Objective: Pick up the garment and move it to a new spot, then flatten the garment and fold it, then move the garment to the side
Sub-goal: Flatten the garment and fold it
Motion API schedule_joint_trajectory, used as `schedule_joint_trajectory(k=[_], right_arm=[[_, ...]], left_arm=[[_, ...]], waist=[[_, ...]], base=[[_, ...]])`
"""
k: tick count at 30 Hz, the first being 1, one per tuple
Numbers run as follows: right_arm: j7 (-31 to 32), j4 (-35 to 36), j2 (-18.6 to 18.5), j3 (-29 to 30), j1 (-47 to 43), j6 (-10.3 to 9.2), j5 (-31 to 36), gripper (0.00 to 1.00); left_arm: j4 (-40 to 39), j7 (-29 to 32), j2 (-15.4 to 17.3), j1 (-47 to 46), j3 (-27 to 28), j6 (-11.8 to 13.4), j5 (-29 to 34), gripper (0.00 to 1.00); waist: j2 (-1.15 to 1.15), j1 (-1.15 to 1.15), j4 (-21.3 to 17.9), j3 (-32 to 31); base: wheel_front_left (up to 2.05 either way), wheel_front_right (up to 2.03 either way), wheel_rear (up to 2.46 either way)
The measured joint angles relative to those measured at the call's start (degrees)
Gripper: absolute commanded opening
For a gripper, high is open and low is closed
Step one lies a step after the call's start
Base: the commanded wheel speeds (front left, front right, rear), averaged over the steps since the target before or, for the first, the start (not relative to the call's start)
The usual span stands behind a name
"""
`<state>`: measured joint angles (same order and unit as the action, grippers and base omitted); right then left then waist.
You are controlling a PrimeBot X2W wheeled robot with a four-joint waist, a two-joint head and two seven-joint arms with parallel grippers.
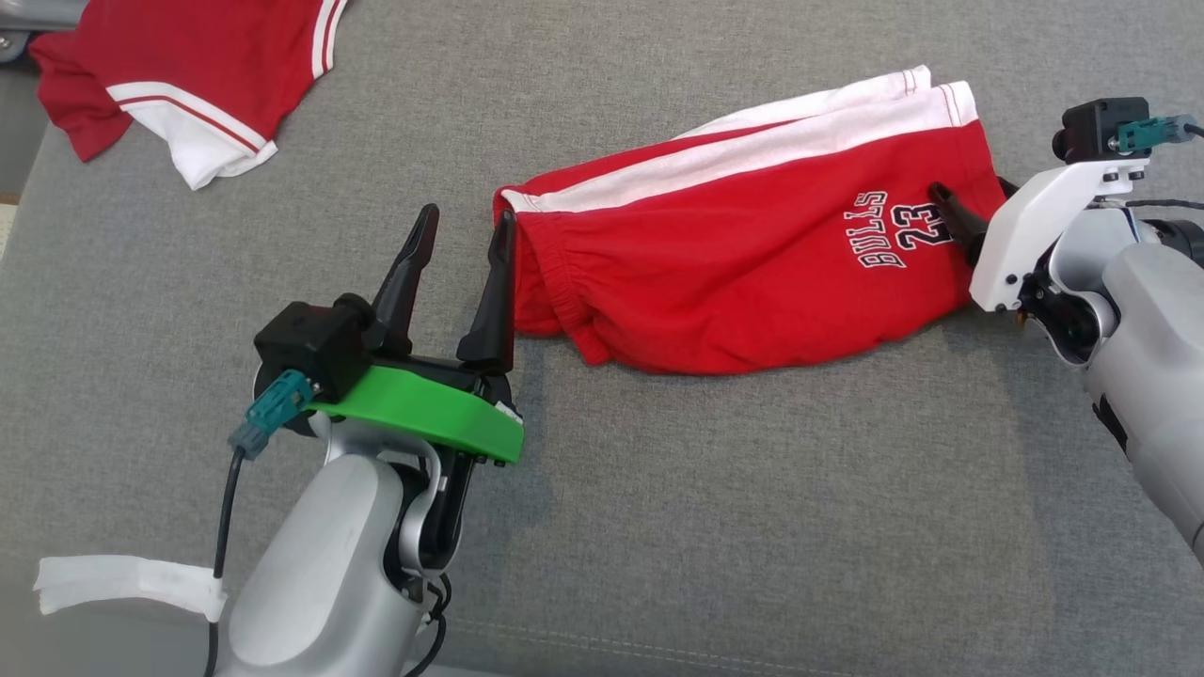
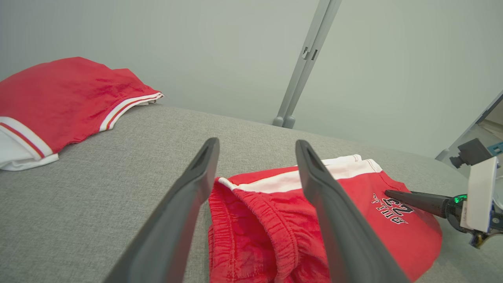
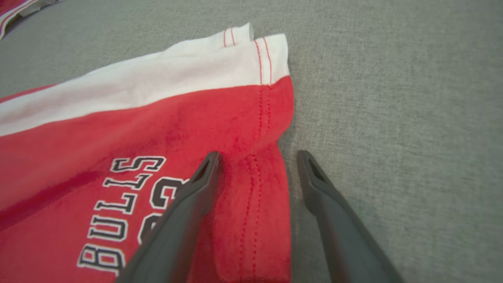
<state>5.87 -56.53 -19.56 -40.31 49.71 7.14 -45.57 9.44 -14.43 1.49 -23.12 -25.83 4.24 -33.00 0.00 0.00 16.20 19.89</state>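
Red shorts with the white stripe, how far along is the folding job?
Done, seemingly: the red shorts with white side stripe lie flattened on the grey fabric surface, one leg stacked on the other. In hand: the left gripper stands open at the elastic waistband, the right gripper open astride the leg hem; neither grips yet. Left: any further fold, then moving them aside.

Right claw (image 3: 258, 155) partly covers print (image 3: 118, 204) on shorts (image 3: 118, 129).
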Motion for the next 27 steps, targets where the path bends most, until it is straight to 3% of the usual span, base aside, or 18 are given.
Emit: schedule_joint_trajectory(k=[1,2,3,4,8,10,11,27], right_arm=[[0.2,0.2,0.0,-0.2,0.0,0.0,-0.3,0.95],[0.4,0.4,0.1,-0.4,0.0,-0.01,-0.6,0.78],[0.8,0.7,0.3,-0.7,0.0,-0.01,-1.0,0.52],[0.9,1.0,0.4,-1.0,0.0,-0.01,-1.2,0.52],[1.3,2.2,1.1,-2.0,0.0,-0.01,-1.6,0.33],[1.3,3.0,1.5,-2.8,0.0,-0.01,-1.8,0.05],[1.2,3.4,1.5,-3.2,0.0,-0.01,-1.8,0.0],[-7.5,5.2,0.8,-2.6,-4.7,0.0,-4.5,0.0]], left_arm=[[-0.3,0.0,0.0,0.2,0.0,0.0,0.0,1.0],[-0.5,0.0,0.0,0.4,0.1,0.0,0.0,1.0],[-0.7,0.0,0.0,0.5,0.1,0.0,0.2,1.0],[-0.9,0.0,0.0,0.6,0.3,0.0,0.5,1.0],[-1.3,0.0,0.0,1.0,0.6,0.0,1.4,1.0],[-1.8,0.0,0.0,1.1,0.9,0.0,1.6,1.0],[-1.9,0.0,0.0,1.2,1.0,0.0,1.6,1.0],[-2.9,0.0,0.1,5.1,4.1,0.2,2.6,1.0]], waist=[[0.0,0.0,0.0,0.0],[0.0,0.0,0.0,0.0],[0.0,0.0,0.0,0.0],[0.0,0.0,0.0,0.0],[0.0,0.0,0.0,-0.1],[0.0,0.0,0.1,-0.1],[0.0,0.0,0.2,-0.1],[0.0,0.0,-2.2,-2.1]], base=[[0.0,0.0,0.0],[0.0,0.0,0.0],[0.0,0.0,0.0],[0.0,0.0,0.0],[0.0,0.0,0.0],[0.0,0.0,0.0],[0.0,0.0,0.0],[0.0,0.0,0.0]])
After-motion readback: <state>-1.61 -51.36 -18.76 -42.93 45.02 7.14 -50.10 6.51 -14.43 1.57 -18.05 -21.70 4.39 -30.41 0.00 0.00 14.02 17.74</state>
